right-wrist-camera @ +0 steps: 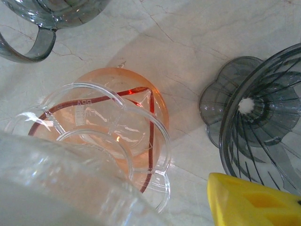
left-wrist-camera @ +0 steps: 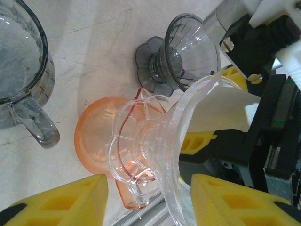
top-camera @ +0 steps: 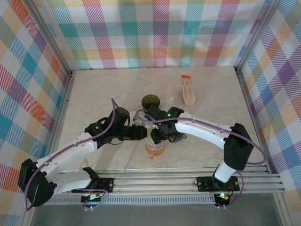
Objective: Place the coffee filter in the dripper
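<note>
The left gripper (left-wrist-camera: 148, 186) has its two yellow fingers (left-wrist-camera: 61, 202) apart, so it is open. The rim of the clear dripper (left-wrist-camera: 141, 141) pokes in between them. It is close to the finger on the right of that view, and there is a wide gap to the other finger. The clear dripper is upright. Its wavy foot is to the left in the left wrist view, and its wide mouth is turned to the right gripper (left-wrist-camera: 218, 109). The white coffee filter (left-wrist-camera: 225, 110) sits inside that mouth. The right gripper's yellow pads (left-wrist-camera: 202, 141) are one on each side of the filter. I cannot tell if they are pinching the filter, the dripper wall or nothing. Right under the clear dripper, an orange jug (left-wrist-camera: 94, 141) stands on the table (top-camera: 94, 94). In the right wrist view the clear foot lies over the orange jug. A grey dripper (left-wrist-camera: 188, 56) is near them, a little apart from the orange jug. A grey glass mug (left-wrist-camera: 19, 70) with a handle stands further off, at the left edge of the left wrist view. From above, both arms meet over the middle of the pale table. A thin clear pack with an orange top (top-camera: 188, 89) lies well apart, toward the far right. Checked walls (top-camera: 155, 33) in many colours stand around the table.
</note>
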Robot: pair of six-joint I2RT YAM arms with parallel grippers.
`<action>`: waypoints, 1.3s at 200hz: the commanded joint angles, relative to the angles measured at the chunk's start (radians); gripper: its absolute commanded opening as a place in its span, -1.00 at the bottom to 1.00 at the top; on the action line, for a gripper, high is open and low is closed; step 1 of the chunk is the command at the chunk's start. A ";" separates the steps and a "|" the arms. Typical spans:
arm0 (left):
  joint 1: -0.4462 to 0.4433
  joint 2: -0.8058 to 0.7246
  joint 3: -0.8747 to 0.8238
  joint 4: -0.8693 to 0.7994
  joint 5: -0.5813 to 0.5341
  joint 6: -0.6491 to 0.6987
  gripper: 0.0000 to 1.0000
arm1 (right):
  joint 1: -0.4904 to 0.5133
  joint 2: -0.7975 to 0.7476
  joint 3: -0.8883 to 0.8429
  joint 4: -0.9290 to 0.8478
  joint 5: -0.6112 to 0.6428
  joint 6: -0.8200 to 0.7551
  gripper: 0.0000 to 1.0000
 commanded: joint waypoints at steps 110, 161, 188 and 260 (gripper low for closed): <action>-0.010 0.005 -0.030 0.051 0.034 -0.015 0.18 | -0.006 0.025 -0.031 0.009 -0.012 0.002 0.26; -0.009 0.018 -0.030 0.037 0.021 -0.011 -0.10 | -0.006 0.019 -0.025 0.011 -0.007 0.005 0.26; -0.010 0.022 -0.025 0.033 0.025 -0.004 -0.21 | -0.006 0.013 -0.021 0.017 -0.006 0.005 0.26; -0.010 0.029 -0.028 0.037 0.031 -0.004 -0.26 | -0.006 -0.057 0.003 0.030 0.003 0.012 0.31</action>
